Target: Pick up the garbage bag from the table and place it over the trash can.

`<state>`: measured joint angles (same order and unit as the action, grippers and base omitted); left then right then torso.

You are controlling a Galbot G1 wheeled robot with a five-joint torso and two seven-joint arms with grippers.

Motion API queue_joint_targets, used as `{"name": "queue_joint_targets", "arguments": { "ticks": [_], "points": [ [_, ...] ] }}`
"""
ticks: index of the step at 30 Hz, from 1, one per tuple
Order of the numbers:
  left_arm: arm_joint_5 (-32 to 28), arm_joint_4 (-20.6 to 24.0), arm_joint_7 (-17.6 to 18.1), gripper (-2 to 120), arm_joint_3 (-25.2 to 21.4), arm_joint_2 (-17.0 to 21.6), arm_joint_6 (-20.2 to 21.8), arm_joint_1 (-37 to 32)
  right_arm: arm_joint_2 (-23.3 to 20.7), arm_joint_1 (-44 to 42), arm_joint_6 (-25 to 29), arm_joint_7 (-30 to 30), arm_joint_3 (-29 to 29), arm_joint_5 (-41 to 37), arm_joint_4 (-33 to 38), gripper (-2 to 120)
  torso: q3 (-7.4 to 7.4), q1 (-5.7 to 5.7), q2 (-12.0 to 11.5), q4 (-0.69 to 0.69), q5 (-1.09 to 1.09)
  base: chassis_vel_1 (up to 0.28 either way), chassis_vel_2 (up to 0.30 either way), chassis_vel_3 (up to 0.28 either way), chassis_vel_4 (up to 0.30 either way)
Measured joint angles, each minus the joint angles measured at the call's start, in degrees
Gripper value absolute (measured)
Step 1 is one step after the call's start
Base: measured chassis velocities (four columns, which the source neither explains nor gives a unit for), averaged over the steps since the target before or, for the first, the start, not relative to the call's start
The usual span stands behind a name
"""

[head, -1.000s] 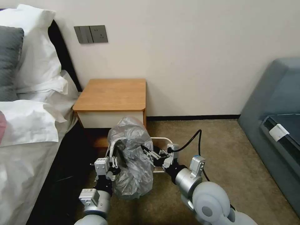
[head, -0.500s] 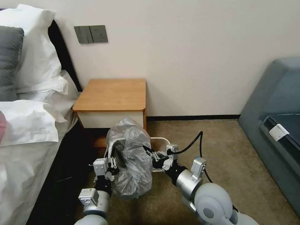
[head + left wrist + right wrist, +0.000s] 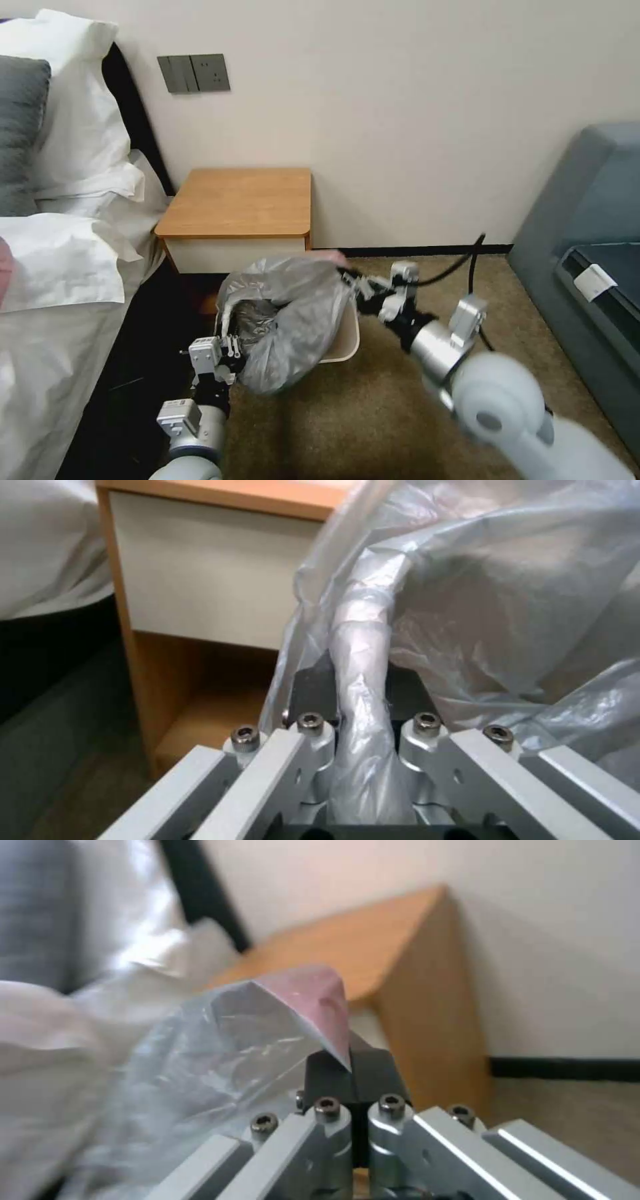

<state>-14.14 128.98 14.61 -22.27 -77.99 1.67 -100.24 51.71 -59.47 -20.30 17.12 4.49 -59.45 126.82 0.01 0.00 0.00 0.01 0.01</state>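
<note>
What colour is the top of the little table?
Orange-brown wood; the table shows best in the head view.

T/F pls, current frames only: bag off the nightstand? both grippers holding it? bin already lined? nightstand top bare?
1. The garbage bag lies on the table. False: it hangs in front of it, held off the floor.
2. The left gripper is shut on a bunched strip of the bag. True.
3. The right gripper is open and away from the bag. False: it is shut on an edge of the bag.
4. The bag is stretched between the two grippers. True.
5. The trash can is fully lined. False: the bag only drapes in front of it; part of its rim shows bare.
</note>
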Motion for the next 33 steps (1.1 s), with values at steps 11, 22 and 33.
{"name": "queue_joint_targets", "arguments": {
  "ticks": [11,22,33],
  "points": [
    [-4.4,1.1,-2.4,8,-1.5,-0.8,-1.6,-0.1,-5.8,3.4,-7.4,5.8,1.2,-12.3,-2.1,0,0.00,0.00,0.0,-0.01,0.00,0.000,0.000,0.000,0.000],
    [-16.3,1.2,-1.4,8,-5.1,-1.0,0.3,3.7,-6.7,-4.1,-6.7,11.1,5.9,-25.1,6.6,0,-0.01,0.00,0.0,-0.02,-0.01,0.000,0.000,0.000,0.000],
    [-21.5,2.3,-2.5,8,-6.0,-0.5,3.3,3.9,-2.8,-5.9,-4.3,7.6,5.3,-19.4,3.4,0,-0.01,0.00,0.0,0.00,-0.01,0.000,0.000,0.000,0.000]
  ]
}}
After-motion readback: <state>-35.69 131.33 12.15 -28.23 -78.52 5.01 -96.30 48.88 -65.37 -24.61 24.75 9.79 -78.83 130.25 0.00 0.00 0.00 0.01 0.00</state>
